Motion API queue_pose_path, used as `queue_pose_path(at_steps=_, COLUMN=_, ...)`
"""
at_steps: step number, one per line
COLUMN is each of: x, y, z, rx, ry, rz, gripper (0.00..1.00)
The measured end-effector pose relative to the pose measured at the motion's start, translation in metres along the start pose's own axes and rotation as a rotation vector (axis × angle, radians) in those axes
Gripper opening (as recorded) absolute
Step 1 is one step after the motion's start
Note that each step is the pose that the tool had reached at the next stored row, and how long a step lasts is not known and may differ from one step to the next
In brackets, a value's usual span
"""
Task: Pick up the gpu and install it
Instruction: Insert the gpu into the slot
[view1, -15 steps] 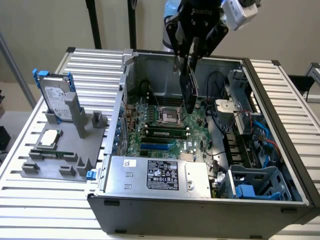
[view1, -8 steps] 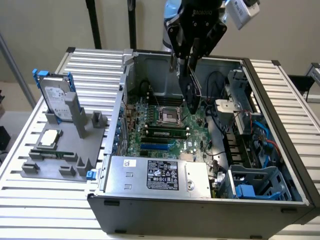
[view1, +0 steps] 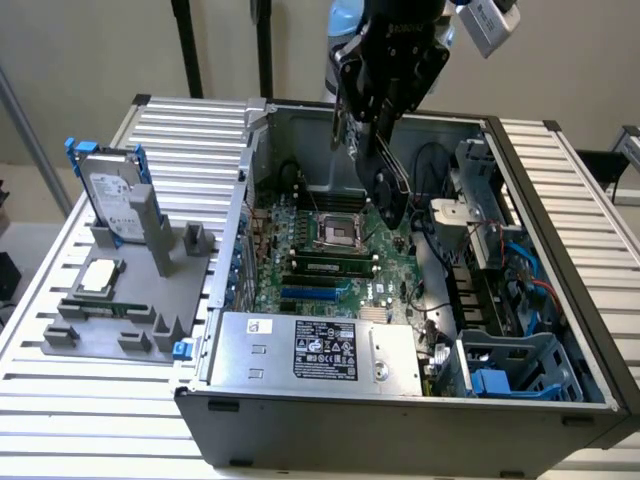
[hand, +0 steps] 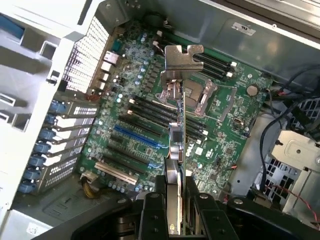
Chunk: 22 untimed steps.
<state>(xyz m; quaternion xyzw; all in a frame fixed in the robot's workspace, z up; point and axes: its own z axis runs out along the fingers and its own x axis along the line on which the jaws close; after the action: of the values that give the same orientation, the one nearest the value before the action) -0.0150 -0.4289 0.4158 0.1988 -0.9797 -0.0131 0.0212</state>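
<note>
The gpu (view1: 388, 185) hangs tilted above the open computer case (view1: 560, 250), over the motherboard (view1: 335, 250), with its black face toward the exterior view's left. My gripper (view1: 368, 130) is shut on its upper edge. In the wrist view the gpu (hand: 178, 145) appears edge-on between my fingers (hand: 155, 210), its silver bracket (hand: 181, 62) at the far end. It floats above the motherboard (hand: 135, 100), clear of the expansion slots, including a blue one (hand: 137, 136).
A silver power supply (view1: 310, 350) sits at the case's front. Cables and a drive cage (view1: 490, 220) line the exterior view's right side. On the slatted table a grey fixture (view1: 130, 300) holds a blue-framed hard drive (view1: 110, 195).
</note>
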Motion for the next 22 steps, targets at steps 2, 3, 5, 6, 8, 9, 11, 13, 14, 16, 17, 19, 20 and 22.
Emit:
queue_pose_path(at_steps=2, x=0.0000, y=0.0000, z=0.0005, rx=0.0014, ry=0.0013, rz=-0.037, gripper=0.27)
queue_pose_path(at_steps=3, x=0.0000, y=0.0000, z=0.0009, rx=0.0019, ry=0.0019, rz=-0.054, gripper=0.27)
queue_pose_path(at_steps=5, x=-0.0001, y=0.0000, z=0.0014, rx=0.0032, ry=0.0031, rz=-0.090, gripper=0.27)
queue_pose_path(at_steps=6, x=-0.0001, y=-0.0001, z=0.0017, rx=0.0039, ry=0.0037, rz=-0.108, gripper=0.27)
queue_pose_path(at_steps=8, x=-0.0001, y=-0.0001, z=0.0023, rx=0.0053, ry=0.0050, rz=-0.146, gripper=0.27)
queue_pose_path(at_steps=9, x=-0.0002, y=-0.0001, z=0.0027, rx=0.0059, ry=0.0056, rz=-0.164, gripper=0.27)
queue_pose_path(at_steps=11, x=-0.0001, y=-0.0001, z=0.0032, rx=0.0072, ry=0.0069, rz=-0.200, gripper=0.27)
queue_pose_path(at_steps=13, x=-0.0002, y=-0.0001, z=0.0039, rx=0.0085, ry=0.0081, rz=-0.236, gripper=0.27)
queue_pose_path(at_steps=14, x=-0.0002, y=-0.0001, z=0.0042, rx=0.0092, ry=0.0087, rz=-0.254, gripper=0.27)
queue_pose_path(at_steps=16, x=-0.0002, y=-0.0002, z=0.0048, rx=0.0105, ry=0.0099, rz=-0.291, gripper=0.27)
queue_pose_path(at_steps=17, x=-0.0002, y=-0.0002, z=0.0051, rx=0.0112, ry=0.0106, rz=-0.309, gripper=0.27)
queue_pose_path(at_steps=19, x=-0.0002, y=-0.0002, z=0.0058, rx=0.0125, ry=0.0118, rz=-0.345, gripper=0.27)
queue_pose_path(at_steps=20, x=-0.0003, y=-0.0002, z=0.0061, rx=0.0132, ry=0.0124, rz=-0.363, gripper=0.27)
queue_pose_path(at_steps=22, x=-0.0003, y=-0.0002, z=0.0066, rx=0.0144, ry=0.0136, rz=-0.398, gripper=0.27)
